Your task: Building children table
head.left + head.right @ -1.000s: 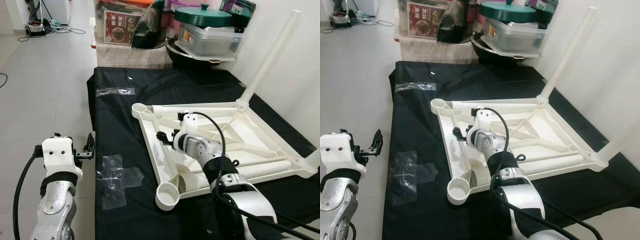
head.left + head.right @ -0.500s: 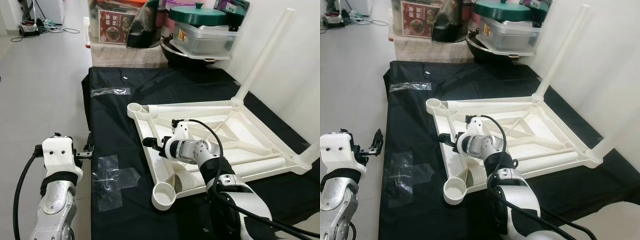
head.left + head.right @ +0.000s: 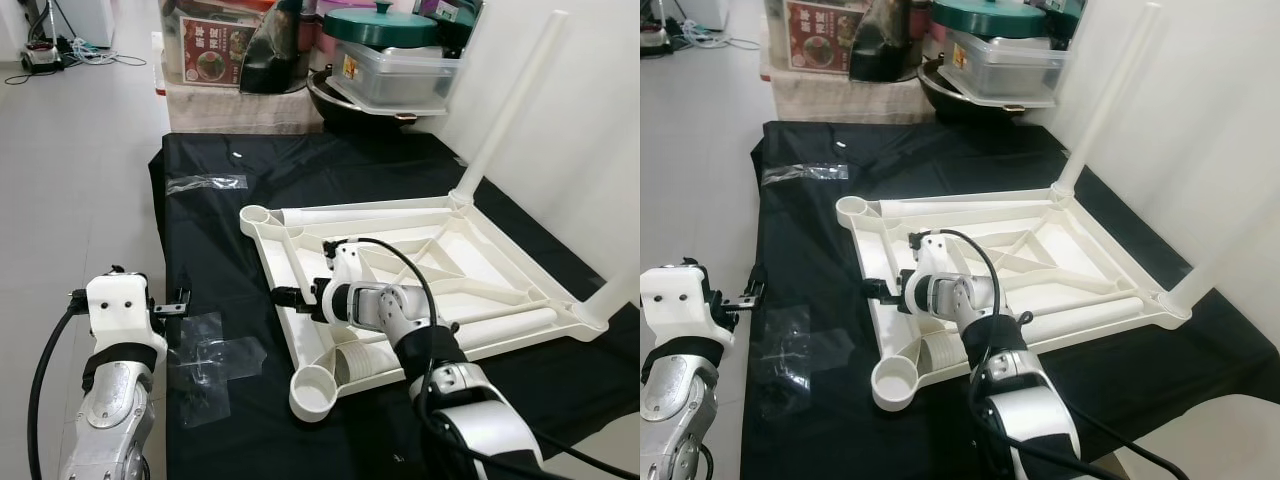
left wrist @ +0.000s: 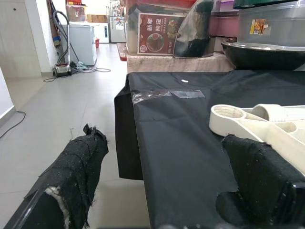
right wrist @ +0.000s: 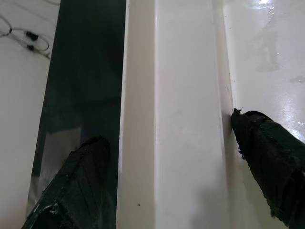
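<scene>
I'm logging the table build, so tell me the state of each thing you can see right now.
Table top: upside down on black cloth.
Legs: two standing in corner sockets.
Near socket: empty.
Right end effector: open, straddling the table's rim.
Left end effector: open, holding nothing.

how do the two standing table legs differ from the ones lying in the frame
The two standing legs are plugged upright into the far and right corner sockets of the upturned tabletop; the loose legs lie flat inside it, unattached. All are plain cream plastic tubes.
</scene>
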You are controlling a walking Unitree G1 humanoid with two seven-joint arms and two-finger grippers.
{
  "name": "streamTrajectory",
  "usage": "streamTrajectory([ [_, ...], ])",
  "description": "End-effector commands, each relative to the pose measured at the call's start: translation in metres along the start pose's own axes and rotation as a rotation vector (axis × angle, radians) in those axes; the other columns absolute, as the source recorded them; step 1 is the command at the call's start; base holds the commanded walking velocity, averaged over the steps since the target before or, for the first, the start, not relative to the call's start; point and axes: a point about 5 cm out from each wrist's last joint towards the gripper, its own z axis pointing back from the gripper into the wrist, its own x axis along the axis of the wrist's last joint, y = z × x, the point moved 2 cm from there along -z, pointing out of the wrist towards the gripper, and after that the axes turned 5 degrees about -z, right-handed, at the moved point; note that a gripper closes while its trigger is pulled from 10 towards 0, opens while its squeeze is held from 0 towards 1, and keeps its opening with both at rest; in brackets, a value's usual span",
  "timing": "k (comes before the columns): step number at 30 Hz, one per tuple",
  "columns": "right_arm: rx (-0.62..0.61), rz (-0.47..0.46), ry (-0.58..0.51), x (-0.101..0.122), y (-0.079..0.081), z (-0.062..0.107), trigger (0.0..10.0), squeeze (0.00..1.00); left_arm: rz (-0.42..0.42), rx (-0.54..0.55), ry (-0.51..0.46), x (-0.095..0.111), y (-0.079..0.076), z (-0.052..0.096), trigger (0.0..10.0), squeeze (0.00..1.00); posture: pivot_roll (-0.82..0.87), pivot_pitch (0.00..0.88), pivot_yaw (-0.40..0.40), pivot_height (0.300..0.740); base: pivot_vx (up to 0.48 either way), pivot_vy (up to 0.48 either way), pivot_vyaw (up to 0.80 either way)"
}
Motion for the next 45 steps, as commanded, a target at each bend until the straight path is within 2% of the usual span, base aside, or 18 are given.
streamTrajectory([
  [1, 0.112, 0.014, 0.055, -0.012, 0.023, -0.008, 10.0, 0.0, -0.006, -0.015, 0.009, -0.003, -0.003, 0.0, 10.0, 0.0, 0.14, 0.0, -0.159, 0.74, 0.0, 0.0, 0.0],
  [4, 0.11, 0.071, 0.111, -0.024, 0.025, -0.009, 10.0, 0.0, -0.006, -0.015, 0.01, -0.003, -0.003, 0.0, 10.0, 0.0, 0.14, 0.0, -0.16, 0.74, 0.0, 0.0, 0.0],
  [8, 0.103, 0.079, 0.127, -0.027, 0.025, -0.009, 10.0, 0.0, -0.006, -0.015, 0.011, -0.003, -0.004, 0.0, 10.0, 0.0, 0.14, 0.0, -0.16, 0.74, 0.0, 0.0, 0.0],
  [13, 0.033, 0.127, 0.164, -0.035, 0.014, -0.009, 10.0, 0.0, -0.006, -0.016, 0.012, -0.004, -0.004, 0.0, 10.0, 0.0, 0.14, 0.0, -0.164, 0.74, 0.0, 0.0, 0.0],
  [15, 0.0, 0.237, 0.184, -0.041, 0.01, -0.009, 10.0, 0.0, -0.008, -0.018, 0.014, -0.005, -0.005, 0.0, 10.0, 0.0, 0.13, 0.0, -0.162, 0.74, 0.0, 0.0, 0.0],
  [16, 0.0, 0.237, 0.184, -0.041, 0.01, -0.009, 10.0, 0.0, -0.008, -0.018, 0.014, -0.005, -0.005, 0.0, 10.0, 0.0, 0.13, 0.0, -0.162, 0.74, 0.0, 0.0, 0.0],
  [17, -0.009, 0.285, 0.197, -0.044, 0.009, -0.009, 10.0, 0.0, -0.01, -0.02, 0.015, -0.005, -0.005, 0.0, 10.0, 0.0, 0.13, 0.0, -0.162, 0.74, 0.0, 0.0, 0.0],
  [18, -0.018, 0.406, 0.238, -0.053, 0.003, -0.008, 10.0, 0.0, -0.012, -0.023, 0.015, -0.005, -0.006, -0.001, 10.0, 0.0, 0.13, 0.0, -0.162, 0.74, 0.0, 0.0, 0.0],
  [22, -0.021, 0.474, 0.276, -0.06, -0.004, -0.005, 10.0, 0.0, -0.013, -0.025, 0.015, -0.005, -0.007, -0.001, 10.0, 0.0, 0.13, 0.0, -0.162, 0.74, 0.0, 0.0, 0.0],
  [24, -0.028, 0.536, 0.331, -0.065, -0.02, 0.002, 10.0, 0.0, -0.013, -0.026, 0.016, -0.005, -0.007, -0.001, 10.0, 0.0, 0.13, 0.0, -0.166, 0.74, 0.0, 0.0, 0.0],
  [26, -0.033, 0.551, 0.36, -0.067, -0.028, 0.006, 10.0, 0.0, -0.012, -0.026, 0.017, -0.006, -0.007, -0.001, 10.0, 0.0, 0.13, 0.0, -0.167, 0.74, 0.0, 0.0, 0.0],
  [27, -0.037, 0.534, 0.393, -0.069, -0.037, 0.011, 10.0, 0.0, -0.011, -0.026, 0.019, -0.006, -0.007, -0.001, 10.0, 0.0, 0.13, 0.0, -0.172, 0.74, 0.0, 0.0, 0.0],
  [29, -0.04, 0.516, 0.411, -0.071, -0.042, 0.015, 10.0, 0.0, -0.01, -0.025, 0.02, -0.006, -0.008, -0.001, 10.0, 0.0, 0.13, 0.0, -0.172, 0.74, 0.0, 0.0, 0.0],
  [31, -0.056, 0.449, 0.431, -0.072, -0.05, 0.019, 10.0, 0.0, -0.009, -0.025, 0.026, -0.008, -0.009, 0.0, 10.0, 0.0, 0.12, 0.0, -0.176, 0.74, 0.0, 0.0, 0.0],
  [36, -0.057, 0.356, 0.428, -0.076, -0.048, 0.018, 10.0, 0.0, -0.008, -0.026, 0.033, -0.01, -0.01, 0.0, 10.0, 0.0, 0.13, 0.0, -0.179, 0.74, 0.0, 0.0, 0.0],
  [39, -0.066, 0.268, 0.342, -0.072, -0.037, 0.009, 10.0, 0.0, -0.012, -0.023, 0.035, -0.01, -0.009, 0.0, 10.0, 0.0, 0.13, 0.0, -0.181, 0.74, 0.0, 0.0, 0.0],
  [41, -0.04, 0.275, 0.315, -0.069, -0.031, 0.008, 10.0, 0.0, -0.013, -0.022, 0.036, -0.01, -0.008, 0.001, 10.0, 0.0, 0.13, 0.0, -0.181, 0.74, 0.0, 0.0, 0.0],
  [45, 0.034, 0.318, 0.157, -0.038, -0.005, 0.007, 10.0, 0.0, -0.018, -0.019, 0.039, -0.01, -0.006, 0.002, 10.0, 0.0, 0.13, 0.0, -0.175, 0.74, 0.0, 0.0, 0.0],
])
